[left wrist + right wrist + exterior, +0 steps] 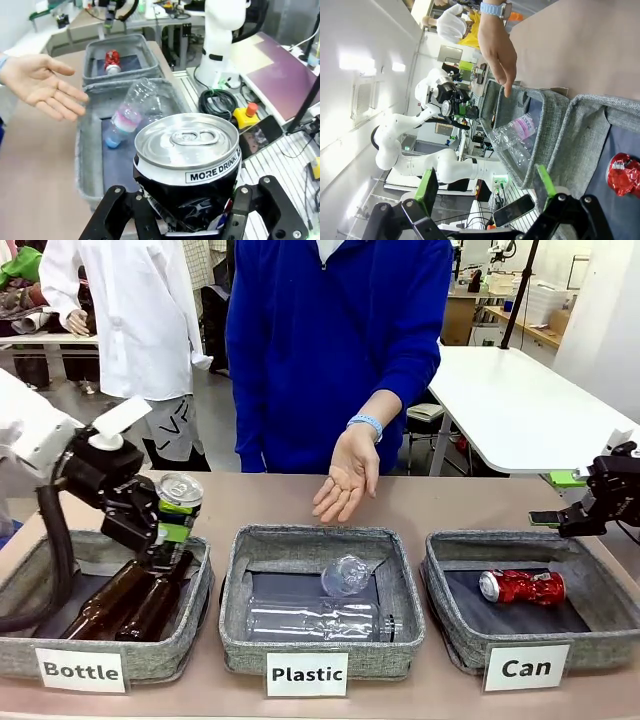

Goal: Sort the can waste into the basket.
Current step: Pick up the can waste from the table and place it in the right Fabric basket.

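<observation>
Now the left gripper holds the black can between its two fingers, above the far right corner of the basket labelled "Bottle". The can stands about upright, with its silver top facing up. In the left wrist view the same black can is clamped between the black fingers, and the words "MORE DRINK" are readable on a white band under its rim. Two brown glass bottles lie inside this basket, below the gripper.

The right gripper hangs over the far right edge of the basket labelled "Can". Its jaws are spread wide with nothing between them; in the right wrist view the green pads stand well apart. The crushed red can already lies on its side on the dark lining of this basket, its silver top pointing to the left.

Between the two, the basket labelled "Plastic" contains clear plastic bottles. The person's hand is held open, palm up, just beyond the far rim of this middle basket.
</observation>
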`<action>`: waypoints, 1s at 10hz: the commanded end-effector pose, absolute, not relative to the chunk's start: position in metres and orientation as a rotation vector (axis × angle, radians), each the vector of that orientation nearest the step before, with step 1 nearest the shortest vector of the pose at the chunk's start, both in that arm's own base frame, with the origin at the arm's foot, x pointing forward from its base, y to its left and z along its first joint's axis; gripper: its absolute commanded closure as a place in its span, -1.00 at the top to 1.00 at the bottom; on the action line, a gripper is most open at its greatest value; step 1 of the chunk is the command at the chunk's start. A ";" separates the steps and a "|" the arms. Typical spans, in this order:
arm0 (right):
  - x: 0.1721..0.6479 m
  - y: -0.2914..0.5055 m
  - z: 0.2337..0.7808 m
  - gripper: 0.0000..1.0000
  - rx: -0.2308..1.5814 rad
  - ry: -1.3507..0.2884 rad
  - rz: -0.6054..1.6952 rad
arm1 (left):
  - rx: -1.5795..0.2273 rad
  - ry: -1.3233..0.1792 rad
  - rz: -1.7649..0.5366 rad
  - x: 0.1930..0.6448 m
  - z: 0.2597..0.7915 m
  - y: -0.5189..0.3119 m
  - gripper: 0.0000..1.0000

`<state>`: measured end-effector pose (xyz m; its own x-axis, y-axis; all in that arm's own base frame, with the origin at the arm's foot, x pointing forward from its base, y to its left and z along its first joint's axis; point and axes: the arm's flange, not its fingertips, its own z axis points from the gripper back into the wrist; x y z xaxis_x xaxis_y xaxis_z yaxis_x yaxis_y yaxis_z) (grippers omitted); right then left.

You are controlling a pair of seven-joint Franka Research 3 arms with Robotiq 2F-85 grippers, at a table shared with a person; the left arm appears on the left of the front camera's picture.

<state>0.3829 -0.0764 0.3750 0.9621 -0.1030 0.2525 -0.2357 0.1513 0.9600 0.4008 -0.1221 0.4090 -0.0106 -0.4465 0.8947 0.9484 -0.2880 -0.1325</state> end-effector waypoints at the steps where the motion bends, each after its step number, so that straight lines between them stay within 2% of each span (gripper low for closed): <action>1: 0.385 -0.077 0.377 1.00 1.411 -0.293 0.120 | -1.055 -0.693 -1.517 0.418 0.415 -0.125 -1.00; 7: 0.385 -0.077 0.377 1.00 1.411 -0.293 0.120 | -1.078 -0.711 -1.442 0.431 0.412 -0.119 -1.00; 10: 0.383 -0.076 0.375 1.00 1.422 -0.285 0.097 | -1.103 -0.704 -1.407 0.440 0.431 -0.143 -1.00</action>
<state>0.3828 -0.0764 0.3744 0.9625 -0.1033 0.2510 -0.2343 0.1508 0.9604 0.4345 -0.1280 0.4177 0.0753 -0.4179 0.9054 0.9738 -0.1646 -0.1570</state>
